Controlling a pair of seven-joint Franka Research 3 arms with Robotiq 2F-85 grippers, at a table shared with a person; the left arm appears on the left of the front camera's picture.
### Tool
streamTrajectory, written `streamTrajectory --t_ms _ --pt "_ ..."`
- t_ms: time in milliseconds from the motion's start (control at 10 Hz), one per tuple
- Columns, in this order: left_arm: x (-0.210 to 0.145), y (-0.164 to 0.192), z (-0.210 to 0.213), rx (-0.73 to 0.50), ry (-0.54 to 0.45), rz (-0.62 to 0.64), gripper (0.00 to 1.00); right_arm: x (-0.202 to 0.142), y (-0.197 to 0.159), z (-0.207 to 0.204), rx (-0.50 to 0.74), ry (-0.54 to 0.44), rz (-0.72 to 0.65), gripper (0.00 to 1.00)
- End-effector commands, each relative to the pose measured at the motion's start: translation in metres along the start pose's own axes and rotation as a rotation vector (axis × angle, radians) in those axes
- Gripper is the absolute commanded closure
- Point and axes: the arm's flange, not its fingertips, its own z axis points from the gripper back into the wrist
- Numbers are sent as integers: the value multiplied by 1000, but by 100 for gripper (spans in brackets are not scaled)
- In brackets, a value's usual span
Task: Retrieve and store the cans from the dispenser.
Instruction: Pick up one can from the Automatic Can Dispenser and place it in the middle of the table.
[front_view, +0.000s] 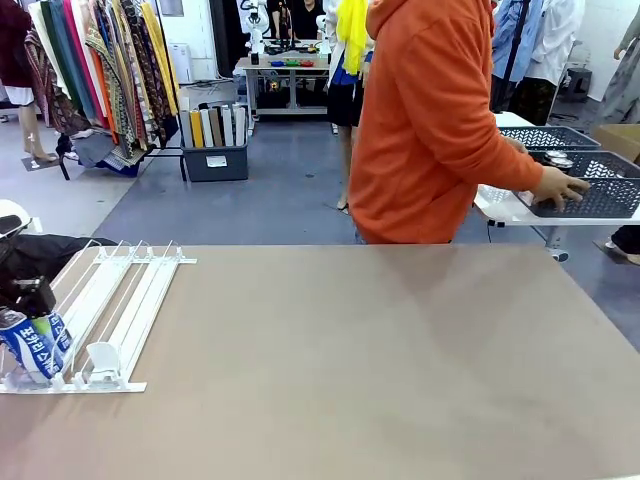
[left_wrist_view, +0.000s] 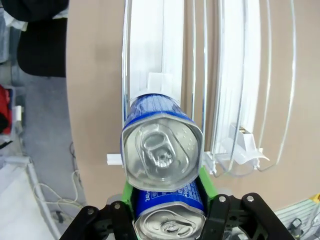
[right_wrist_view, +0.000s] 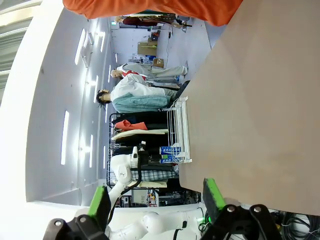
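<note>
Blue-and-white can (left_wrist_view: 170, 202) in the edge lane of the dispenser (front_view: 120, 300), on the desk (front_view: 380, 360). The left tool (left_wrist_view: 168, 196) is closed on this can, its green pads (left_wrist_view: 129, 192) pressing opposite sides of the body below the silver top. A second can (left_wrist_view: 162, 150) touches the first, farther up the same lane toward the white pusher block (left_wrist_view: 161, 80). The right tool (right_wrist_view: 156, 202) hangs well apart from the dispenser, jaws wide and empty. The can is judged to have a thin wall that dents easily, a smooth and rather slippery surface, and moderate weight if full. A hold across the mid-body is judged best, firm but not crushing, and clear of the rim.
</note>
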Motion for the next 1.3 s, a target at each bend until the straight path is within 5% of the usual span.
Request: streamTrajectory --t_ms 0,300,600,800,1000,1200 --pt "-66 -5 37 -75 30 -87 100 2 6 -1 17 -7 -11 0" --pt "-83 -4 137 -45 -121 -166 100 2 6 -1 17 -7 -11 0" --pt "-87 -8 194 1 -164 -243 100 2 6 -1 17 -7 -11 0" --pt "-75 -16 212 42 -224 -200 100 2 6 -1 17 -7 -11 0" --pt "-60 -18 207 -31 -171 -188 100 2 6 -1 17 -7 -11 0" --pt "-80 -16 212 15 -208 -216 100 2 6 -1 17 -7 -11 0"
